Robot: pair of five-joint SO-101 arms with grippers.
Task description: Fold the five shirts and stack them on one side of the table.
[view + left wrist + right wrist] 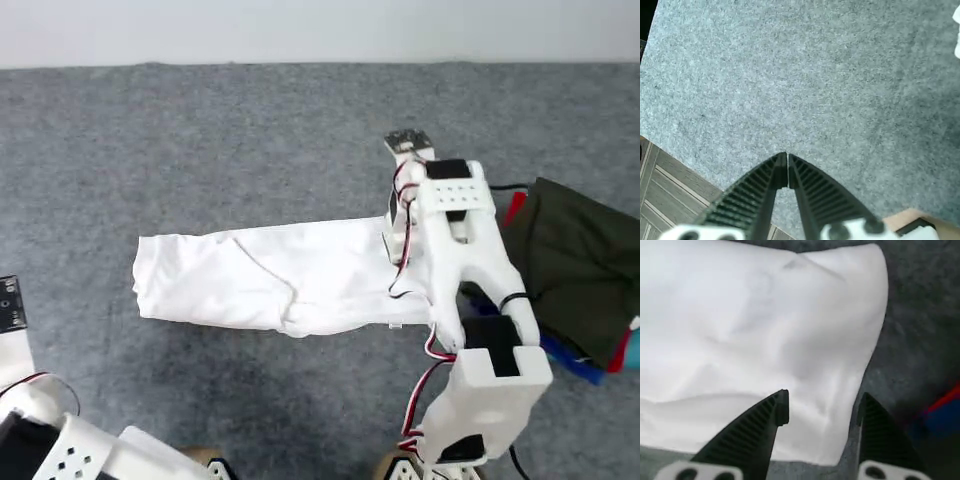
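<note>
- Flat on the grey mat [300, 130]: one white shirt [270, 280], loosely folded into a long band.
- Long axis of the shirt: straight across the table, from the right arm's side toward the left arm's side.
- Right gripper [822, 407]: directly above the shirt's near end, at a corner, and jaws part open with nothing held.
- One jaw above the cloth and the other above the mat just off the shirt's edge, so straddling that edge. Not possible to tell whether touching the cloth or hanging just over it.
- Left gripper [788, 162]: jaws pressed together on nothing, above bare mat well beyond the shirt's far end.
- Nearer arm by a wide margin: the right. Judged best placed to pinch this end.
- Likely next move: closing on the corner and carrying it along the long axis toward the far end, halving the band. Only a judgement.
- Risk: catching just the top layer at the edge and leaving the lower layers behind.
- Just past the shirt's near end, apart from it: a pile [580, 270] of dark, red and blue cloth, probably the other shirts.
</note>
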